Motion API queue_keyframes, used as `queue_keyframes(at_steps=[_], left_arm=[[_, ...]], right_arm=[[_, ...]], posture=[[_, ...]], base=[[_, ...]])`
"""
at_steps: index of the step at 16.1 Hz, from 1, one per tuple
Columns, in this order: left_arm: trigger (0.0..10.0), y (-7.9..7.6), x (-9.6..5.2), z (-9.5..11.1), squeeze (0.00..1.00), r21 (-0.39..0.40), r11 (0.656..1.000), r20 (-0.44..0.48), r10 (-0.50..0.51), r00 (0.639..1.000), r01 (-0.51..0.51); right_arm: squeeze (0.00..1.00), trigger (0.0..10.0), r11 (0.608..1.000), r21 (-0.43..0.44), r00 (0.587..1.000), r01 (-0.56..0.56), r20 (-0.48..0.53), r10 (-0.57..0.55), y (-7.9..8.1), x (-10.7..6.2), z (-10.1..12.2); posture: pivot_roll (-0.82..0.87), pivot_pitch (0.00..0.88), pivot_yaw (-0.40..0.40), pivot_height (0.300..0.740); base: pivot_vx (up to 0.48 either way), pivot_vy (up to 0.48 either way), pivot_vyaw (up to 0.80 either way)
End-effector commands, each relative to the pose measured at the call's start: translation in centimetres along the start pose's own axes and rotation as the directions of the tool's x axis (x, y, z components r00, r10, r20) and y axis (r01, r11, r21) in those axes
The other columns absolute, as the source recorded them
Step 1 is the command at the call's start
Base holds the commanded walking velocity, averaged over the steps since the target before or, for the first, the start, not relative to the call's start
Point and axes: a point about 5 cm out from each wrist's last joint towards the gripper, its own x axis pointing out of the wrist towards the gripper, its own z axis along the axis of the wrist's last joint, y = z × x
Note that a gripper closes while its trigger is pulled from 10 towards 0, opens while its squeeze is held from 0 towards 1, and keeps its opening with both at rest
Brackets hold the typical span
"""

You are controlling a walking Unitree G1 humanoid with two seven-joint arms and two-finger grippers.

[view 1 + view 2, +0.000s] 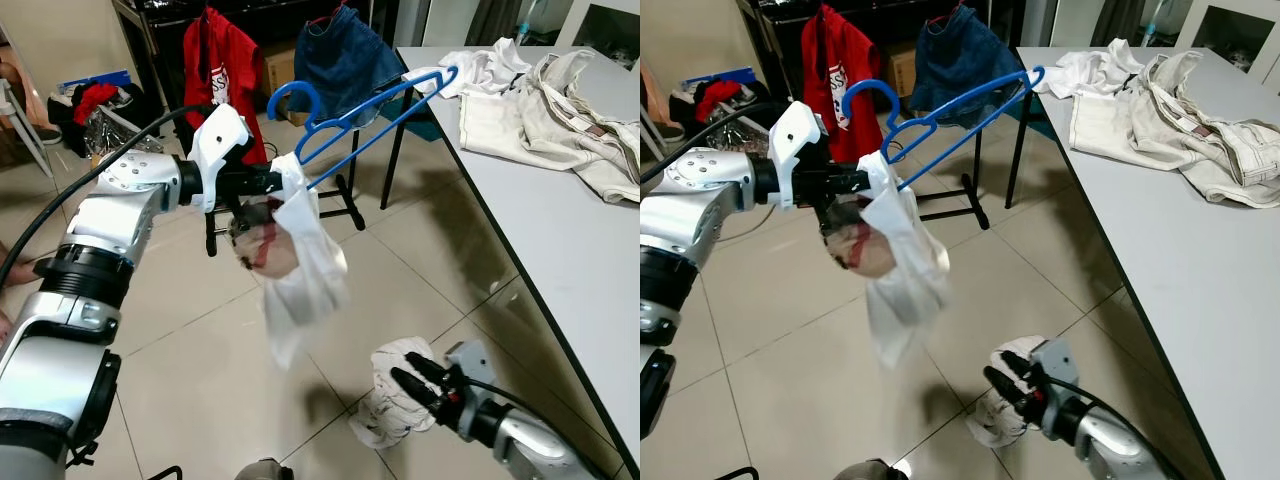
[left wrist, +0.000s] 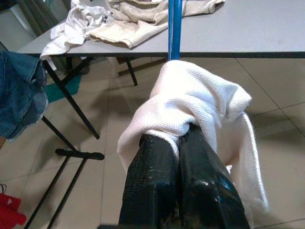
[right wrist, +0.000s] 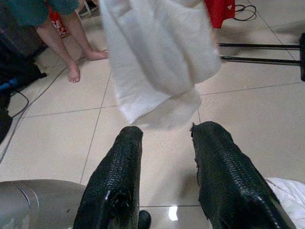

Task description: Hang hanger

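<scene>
Low in front, the right pincer (image 1: 415, 380) hangs open and empty. Left pincer (image 2: 178, 143) grips the white garment (image 1: 300, 265) on the blue hanger (image 1: 360, 115), raised midair, not yet hung.

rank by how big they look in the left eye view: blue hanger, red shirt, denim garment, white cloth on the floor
1. Blue hanger, widest span, though nearness to the camera inflates it.
2-3. Denim garment and red shirt: look alike, both cut by the top edge, so unranked.
4. White cloth on the floor, smallest, partly hidden by the right end effector.
</scene>
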Motion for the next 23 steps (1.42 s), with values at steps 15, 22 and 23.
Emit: queue_keyframes(at_steps=[15, 22, 23], left_arm=[[10.0, -0.8, 5.2, 6.4, 0.00, 0.143, 0.988, 0.207, -0.082, 0.975, 0.053], [10.0, -2.5, 5.8, 5.0, 0.00, 0.121, 0.985, 0.216, -0.149, 0.965, 0.125], [10.0, -2.6, 5.8, 5.0, 0.00, 0.118, 0.985, 0.221, -0.148, 0.964, 0.124]], right_arm=[[0.00, 10.0, 0.953, -0.137, 0.960, 0.271, 0.107, -0.258, -1.3, 8.1, 4.2], [0.00, 10.0, 0.873, -0.156, 0.885, 0.462, 0.143, -0.443, -4.3, 7.2, 4.5], [0.00, 10.0, 0.896, -0.145, 0.905, 0.420, 0.147, -0.400, -3.7, 7.6, 4.5]], posture=[[0.00, 0.000, 0.052, 0.723], [0.00, 0.000, 0.052, 0.723], [0.00, 0.000, 0.051, 0.723]], base=[[0.000, 0.000, 0.00], [0.000, 0.000, 0.00], [0.000, 0.000, 0.00]])
